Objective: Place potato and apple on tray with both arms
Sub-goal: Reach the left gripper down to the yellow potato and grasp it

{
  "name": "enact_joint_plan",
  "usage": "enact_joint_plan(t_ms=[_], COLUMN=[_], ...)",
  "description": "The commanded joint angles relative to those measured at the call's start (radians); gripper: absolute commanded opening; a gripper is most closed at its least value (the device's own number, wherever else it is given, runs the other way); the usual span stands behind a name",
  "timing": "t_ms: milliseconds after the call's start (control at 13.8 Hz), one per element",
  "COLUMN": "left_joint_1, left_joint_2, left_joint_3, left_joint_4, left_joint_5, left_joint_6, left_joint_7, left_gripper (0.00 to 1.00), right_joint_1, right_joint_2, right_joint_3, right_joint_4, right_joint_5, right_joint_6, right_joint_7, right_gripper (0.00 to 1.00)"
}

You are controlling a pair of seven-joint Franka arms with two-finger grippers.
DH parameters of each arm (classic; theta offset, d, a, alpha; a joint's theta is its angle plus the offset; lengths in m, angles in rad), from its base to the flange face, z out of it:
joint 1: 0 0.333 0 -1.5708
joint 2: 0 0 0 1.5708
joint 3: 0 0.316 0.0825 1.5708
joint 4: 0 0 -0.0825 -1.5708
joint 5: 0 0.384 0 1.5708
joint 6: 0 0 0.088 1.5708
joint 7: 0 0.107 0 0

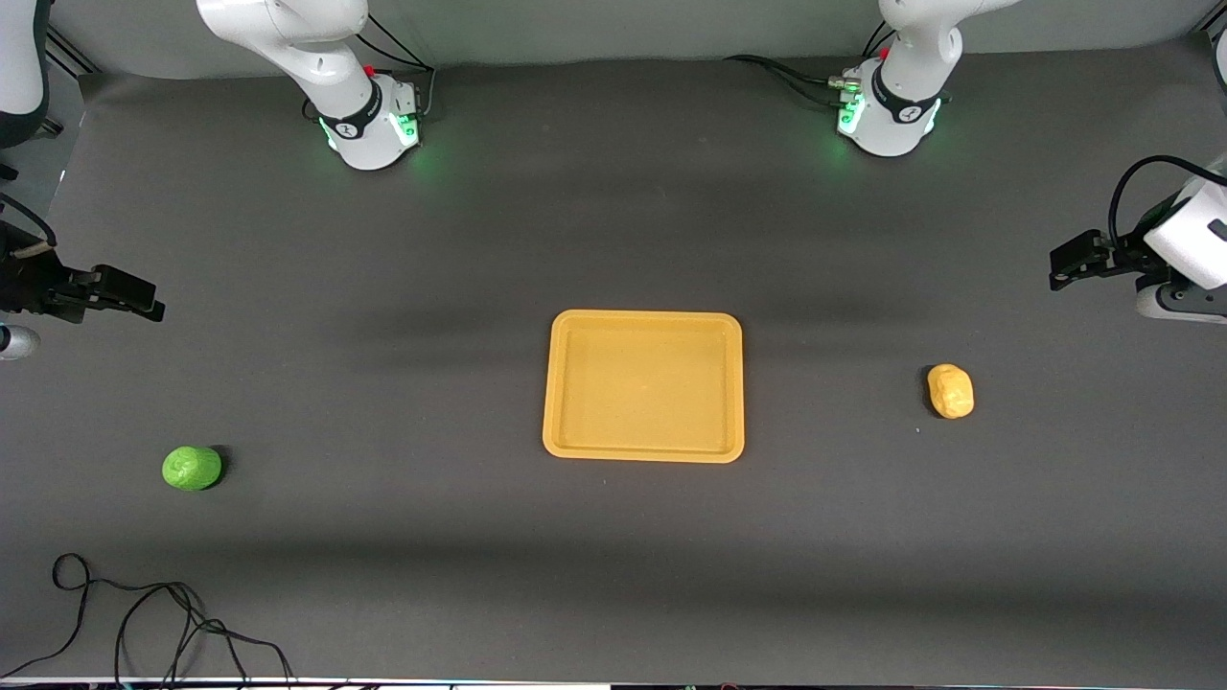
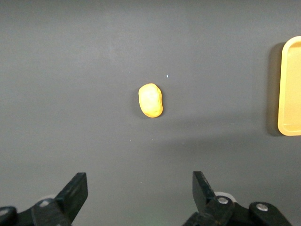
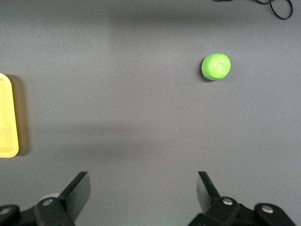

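Yellow-orange landmark, front view: the tray (image 1: 643, 385) lies bare at mid-table; every place below is given from it.
Apple, front view: the apple (image 1: 192, 468) sits on the cloth well apart from the tray, toward the right arm's end and slightly nearer the front camera.
Potato, front view: the potato (image 1: 950, 391) rests well apart from the tray toward the left arm's end, about level with its middle.
Grippers, front view: the right gripper (image 1: 153, 305) hangs over the table edge at its own end, farther from the tray than the apple; the left gripper (image 1: 1059, 269) hangs likewise past the potato; both carry nothing.
Surface and room, front view: dark grey cloth covers the table (image 1: 613, 556); a loose black cable (image 1: 144, 623) curls by the camera-side edge, well clear of the tray; grey wall above the bases.
Left wrist view: fingers spread wide and empty; the potato (image 2: 150, 100) lies ahead between them; a tray (image 2: 289, 89) edge shows.
Right wrist view: fingers spread wide and empty; the apple (image 3: 216, 66) sits off-centre ahead; the tray (image 3: 8, 117) corner shows.
Step in hand, judged: approach; centre each gripper over its fruit, descend straight, close across the potato's narrow width; the round apple may roll, so close gently.
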Motion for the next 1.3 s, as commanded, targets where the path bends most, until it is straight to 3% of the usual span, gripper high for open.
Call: enact_joint_plan(t_ms=[0, 290, 507, 725, 1232], left_joint_1=[-0.003, -0.009, 0.0, 0.002, 0.003], left_joint_2=[0.01, 0.045, 0.096, 0.222, 0.503], left_joint_3=[0.005, 0.005, 0.005, 0.005, 0.008], left_joint_4=[-0.001, -0.017, -0.124, -0.17, -0.181], left_joint_5=[0.004, 0.005, 0.005, 0.007, 0.022], left_joint_6=[0.011, 0.023, 0.213, 0.275, 0.506], left_joint_7=[0.001, 0.001, 0.001, 0.004, 0.007], left_gripper=[0.99, 0.99, 0.99, 0.94, 0.93], right_joint_1=[0.01, 0.008, 0.01, 0.01, 0.008], right_joint_2=[0.003, 0.005, 0.005, 0.005, -0.004], right_joint_3=[-0.007, -0.007, -0.007, -0.005, -0.01], right_joint_4=[0.015, 0.015, 0.017, 0.015, 0.012], right_joint_5=[0.017, 0.017, 0.017, 0.017, 0.017], right_joint_6=[-0.017, -0.017, -0.015, -0.015, -0.017], right_joint_7=[0.017, 0.018, 0.018, 0.017, 0.006], right_gripper=[1.0, 1.0, 1.0, 1.0, 1.0])
